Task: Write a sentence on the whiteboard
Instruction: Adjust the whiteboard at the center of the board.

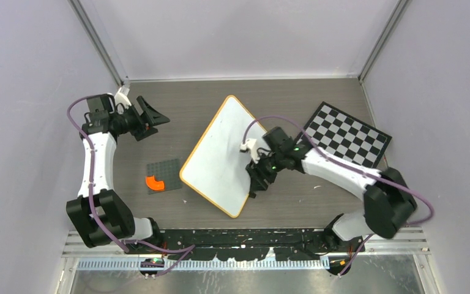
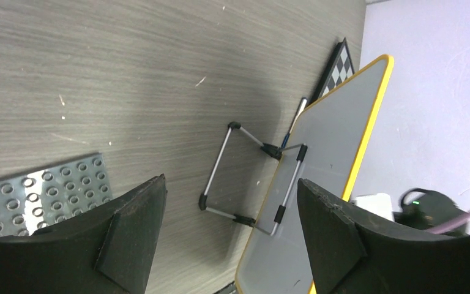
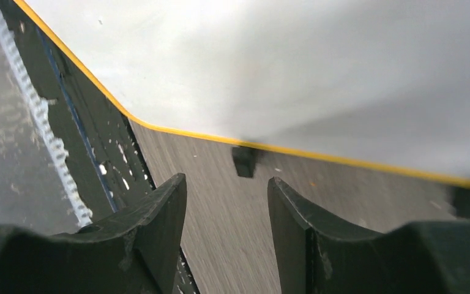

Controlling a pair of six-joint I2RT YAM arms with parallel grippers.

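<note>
The whiteboard (image 1: pixel 220 156), white with a thin orange-yellow frame, sits askew mid-table. In the left wrist view the whiteboard (image 2: pixel 336 135) is seen from its back, propped on a wire stand (image 2: pixel 245 177). My left gripper (image 1: pixel 154 119) is open and empty, well left of the board, its jaws (image 2: pixel 231 180) framing the stand from a distance. My right gripper (image 1: pixel 256 185) hovers at the board's right edge near the lower corner. There the right gripper (image 3: pixel 226 187) is open over bare table, just short of the frame and a black clip foot (image 3: pixel 245 160) on the whiteboard (image 3: pixel 281 67).
A grey studded plate (image 1: pixel 165 174) with an orange piece (image 1: pixel 155 182) lies left of the board. A black-and-white checkered board (image 1: pixel 346 135) lies at the right rear. A thin dark stick (image 2: pixel 297 119) shows behind the stand. Grey walls close in the table.
</note>
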